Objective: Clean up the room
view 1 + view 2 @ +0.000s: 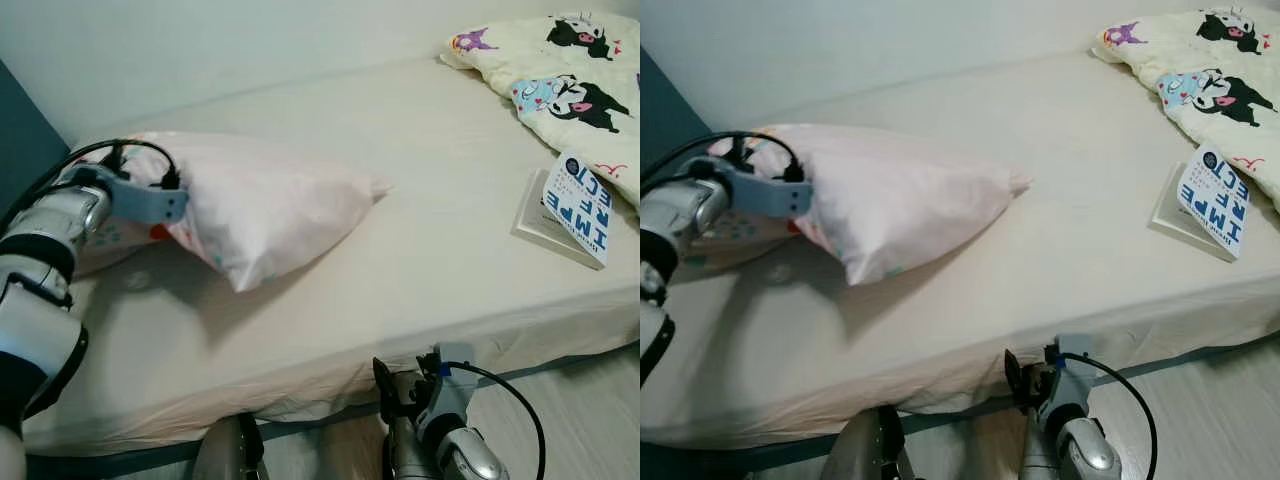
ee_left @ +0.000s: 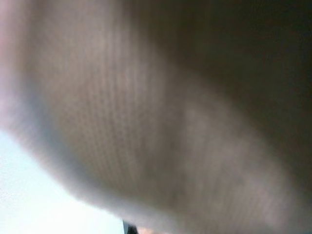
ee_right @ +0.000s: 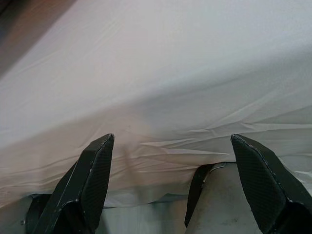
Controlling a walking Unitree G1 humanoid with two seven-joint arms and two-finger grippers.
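One soft, puffy pillow (image 1: 265, 205) lay near the bed's (image 1: 430, 250) left edge; the left gripper (image 1: 165, 205) was buried in it, fingers' state unclear. The right gripper (image 3: 173, 187) hung spread by the front edge.

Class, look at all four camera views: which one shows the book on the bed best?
The left eye view shows the book best: it lies whole near the bed's right edge, its blue-lettered cover readable, beside the cartoon quilt. The right eye view shows the same book from slightly aside. The wrist views show cloth close up.
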